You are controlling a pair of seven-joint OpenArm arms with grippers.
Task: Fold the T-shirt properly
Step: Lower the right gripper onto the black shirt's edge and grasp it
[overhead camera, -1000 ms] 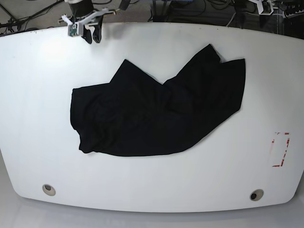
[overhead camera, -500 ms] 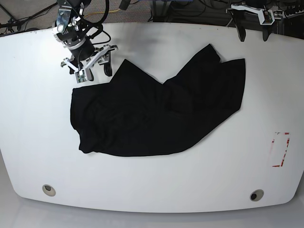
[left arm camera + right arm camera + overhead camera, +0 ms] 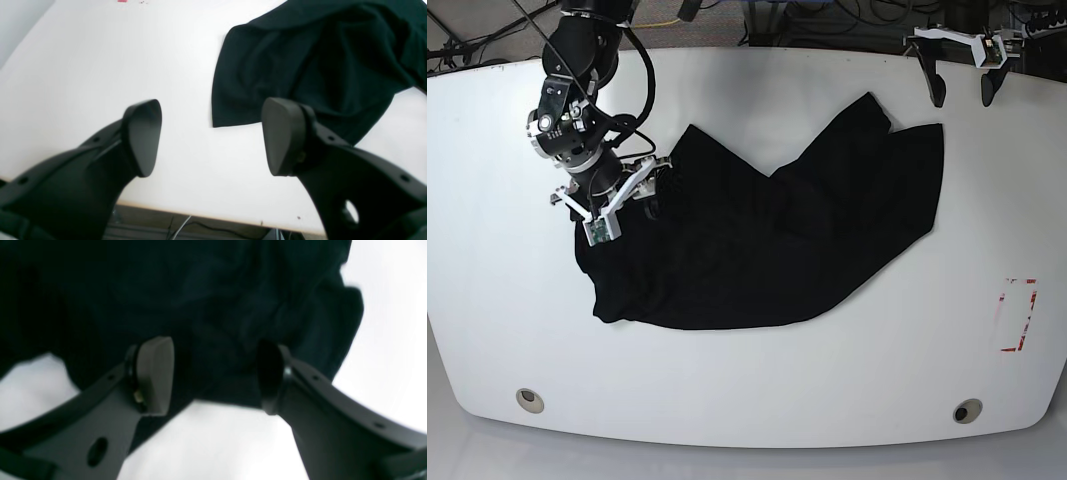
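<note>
A: Black soft cloth, the T-shirt [image 3: 762, 240], lies crumpled in the middle of the white table [image 3: 757, 400]. In the base view it makes a wide uneven shape, with two pointed parts toward the far edge and a rounded part near the left.

B: Where is the right gripper [image 3: 622, 205]?

A: It is at the shirt's left end in the base view, over the cloth. From there I cannot tell if it touches. The right wrist view gives more: the right gripper [image 3: 213, 376] has its fingers [image 3: 155, 375] spread, with wrinkled black cloth behind and between them, and white table just below the hem. That picture is blurred, so contact stays unclear. Nothing is pinched.

B: And the left gripper [image 3: 962, 70]?

A: In the base view it is at the far right corner of the table, just beyond the shirt. The left wrist view shows the left gripper [image 3: 210, 138] with its fingers [image 3: 143, 136] spread wide over bare table, and one corner of the T-shirt [image 3: 300, 66] lies beyond them.

B: Anything else on the table?

A: A small red marking [image 3: 1017, 315] near the right edge and two round holes [image 3: 529, 399] at the near edge, the holes only seen in the base view.
</note>
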